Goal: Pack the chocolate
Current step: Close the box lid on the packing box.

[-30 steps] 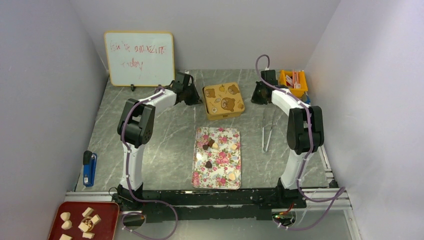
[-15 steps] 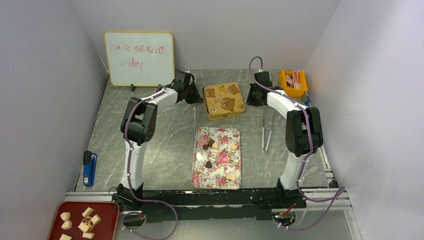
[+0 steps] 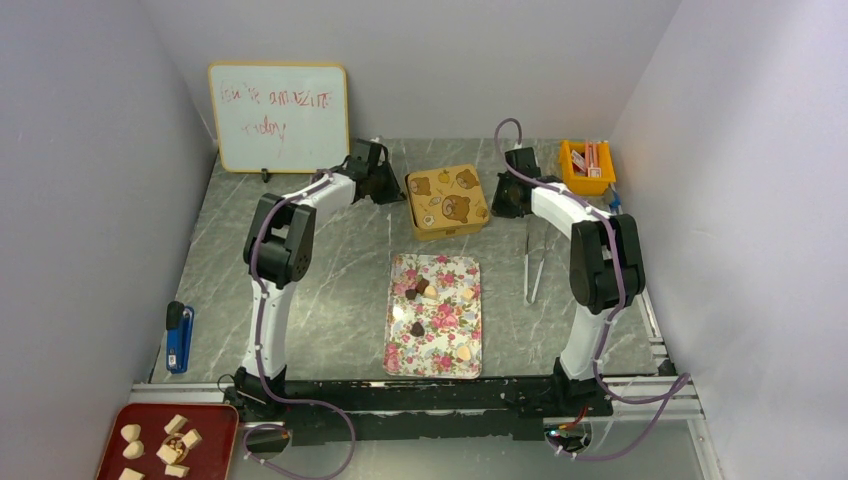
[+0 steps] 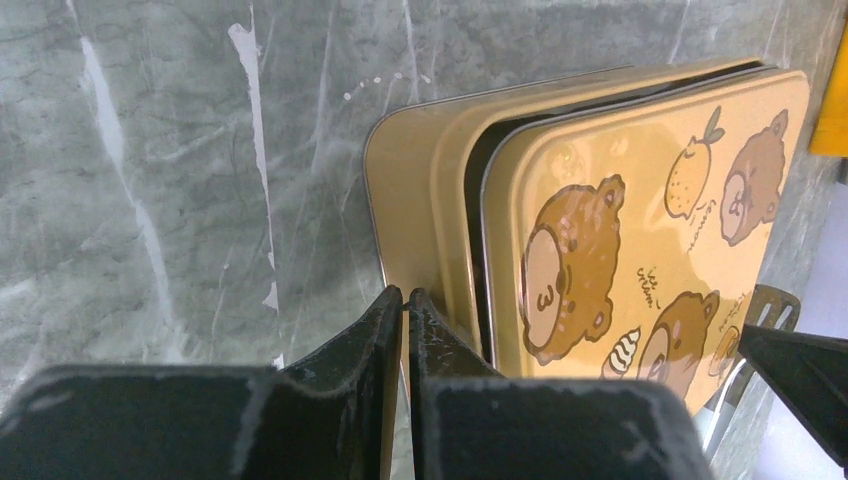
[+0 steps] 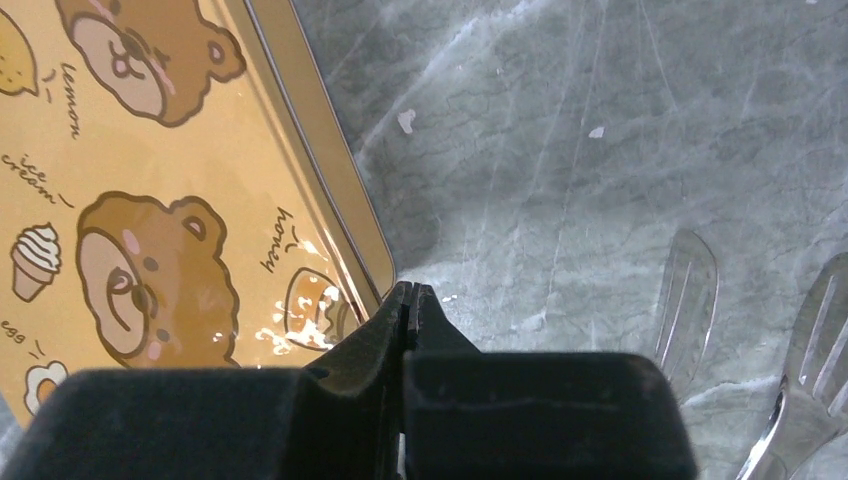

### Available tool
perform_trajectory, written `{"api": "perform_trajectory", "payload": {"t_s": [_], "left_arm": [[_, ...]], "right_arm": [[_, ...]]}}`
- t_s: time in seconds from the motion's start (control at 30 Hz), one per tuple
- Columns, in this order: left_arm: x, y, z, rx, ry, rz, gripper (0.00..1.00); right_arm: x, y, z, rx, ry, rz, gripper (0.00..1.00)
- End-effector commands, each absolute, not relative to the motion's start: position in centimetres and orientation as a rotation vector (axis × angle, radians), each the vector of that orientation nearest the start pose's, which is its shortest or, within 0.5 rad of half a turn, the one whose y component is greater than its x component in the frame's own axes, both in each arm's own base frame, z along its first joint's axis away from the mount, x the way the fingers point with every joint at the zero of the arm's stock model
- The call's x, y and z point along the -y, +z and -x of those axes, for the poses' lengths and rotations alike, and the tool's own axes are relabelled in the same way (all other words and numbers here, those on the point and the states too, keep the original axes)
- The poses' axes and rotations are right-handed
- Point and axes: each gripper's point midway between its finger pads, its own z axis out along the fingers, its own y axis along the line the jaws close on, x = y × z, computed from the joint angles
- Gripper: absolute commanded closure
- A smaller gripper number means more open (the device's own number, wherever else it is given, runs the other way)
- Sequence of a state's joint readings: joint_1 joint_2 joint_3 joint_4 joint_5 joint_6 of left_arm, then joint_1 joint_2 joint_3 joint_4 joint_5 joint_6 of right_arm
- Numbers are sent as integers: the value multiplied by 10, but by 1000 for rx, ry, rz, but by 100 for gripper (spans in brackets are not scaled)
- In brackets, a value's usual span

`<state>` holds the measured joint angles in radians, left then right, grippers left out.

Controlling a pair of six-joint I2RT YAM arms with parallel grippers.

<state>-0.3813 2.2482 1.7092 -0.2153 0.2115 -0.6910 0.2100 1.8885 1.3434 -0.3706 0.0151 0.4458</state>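
Several small chocolates, dark brown (image 3: pixel 417 328) and cream (image 3: pixel 464 352), lie on a floral tray (image 3: pixel 441 268) mid-table. Behind it stands a yellow bear-print tin (image 3: pixel 447 201) with its lid on; in the left wrist view (image 4: pixel 640 230) a dark gap shows along the lid's left edge. My left gripper (image 3: pixel 392 188) is shut, its tips (image 4: pixel 404 296) at the tin's left side. My right gripper (image 3: pixel 497 200) is shut, its tips (image 5: pixel 410 290) at the tin's right edge (image 5: pixel 320 190). Neither holds a chocolate.
Clear plastic tongs (image 3: pixel 535 262) lie right of the tray and also show in the right wrist view (image 5: pixel 690 300). A whiteboard (image 3: pixel 280 117) stands back left, an orange bin (image 3: pixel 587 165) back right. A blue tool (image 3: pixel 179 337) lies left. A red tray (image 3: pixel 215 415) of pale chunks sits front left.
My right gripper has moved left to the tin's right side. My left gripper has shifted slightly closer to the tin's left side. The chocolates have not moved.
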Motion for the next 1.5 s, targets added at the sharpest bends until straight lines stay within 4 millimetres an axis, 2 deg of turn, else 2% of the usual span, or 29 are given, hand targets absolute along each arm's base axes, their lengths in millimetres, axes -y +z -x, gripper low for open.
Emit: {"api": "perform_trajectory", "payload": {"t_s": [0.0, 0.37, 0.67, 0.9, 1.1, 1.47], "left_arm": [[274, 65, -524, -2400, -754, 236, 87], [276, 66, -527, -2396, -765, 234, 87], [277, 67, -528, -2394, -775, 232, 87], [276, 66, -524, -2400, -776, 233, 87], [277, 68, -524, -2399, -780, 228, 87], [279, 68, -526, -2397, -788, 228, 87]], "right_arm": [[-118, 62, -446, -2504, 253, -295, 100], [-139, 60, -454, -2516, 264, -254, 100], [-138, 58, -463, -2510, 236, -246, 100], [-133, 66, -489, -2468, 203, -251, 100], [-140, 64, -516, -2466, 223, -247, 100], [-151, 60, -538, -2459, 259, -235, 100]]}}
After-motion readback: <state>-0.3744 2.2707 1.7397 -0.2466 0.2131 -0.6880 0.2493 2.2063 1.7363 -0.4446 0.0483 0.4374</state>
